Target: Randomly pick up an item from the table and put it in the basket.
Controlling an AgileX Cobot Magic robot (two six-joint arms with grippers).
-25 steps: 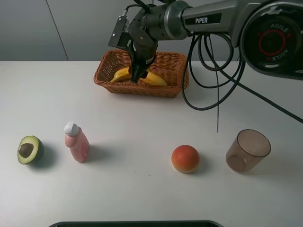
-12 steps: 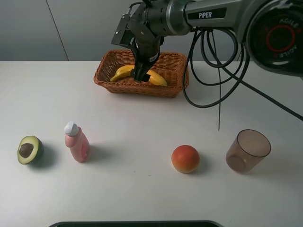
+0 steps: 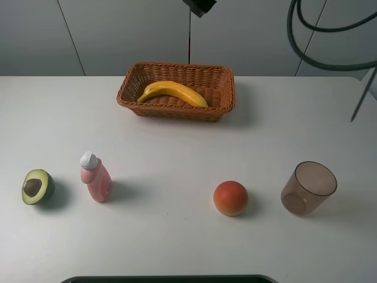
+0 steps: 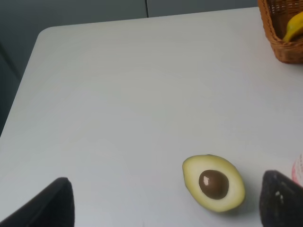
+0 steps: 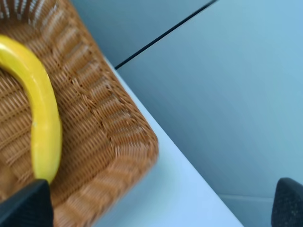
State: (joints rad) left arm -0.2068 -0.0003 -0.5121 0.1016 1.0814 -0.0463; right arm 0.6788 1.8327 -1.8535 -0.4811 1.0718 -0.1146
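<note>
The yellow banana (image 3: 174, 91) lies free inside the brown wicker basket (image 3: 131, 86) at the back of the white table (image 3: 177, 147). My right gripper (image 5: 157, 202) is open and empty, high above the basket's far corner. Its view shows the banana (image 5: 45, 113) and the basket wall (image 5: 113, 132) below. In the high view only a dark piece of the right arm (image 3: 200, 6) shows at the top edge. My left gripper (image 4: 162, 201) is open and empty, low over the table's left side near the avocado. Its view shows the basket (image 4: 279, 33) and the banana's tip (image 4: 296, 26) at one corner.
A halved avocado (image 3: 37, 186) lies at the front left, also in the left wrist view (image 4: 214, 182). A pink bottle (image 3: 95, 177) stands beside it. An orange-red fruit (image 3: 230, 198) and a translucent brown cup (image 3: 308, 187) sit at the front right. Cables (image 3: 330, 26) hang at the top right.
The right gripper was down in the basket at the banana. It has let go and risen up out of the high view. The banana stays in the basket.
</note>
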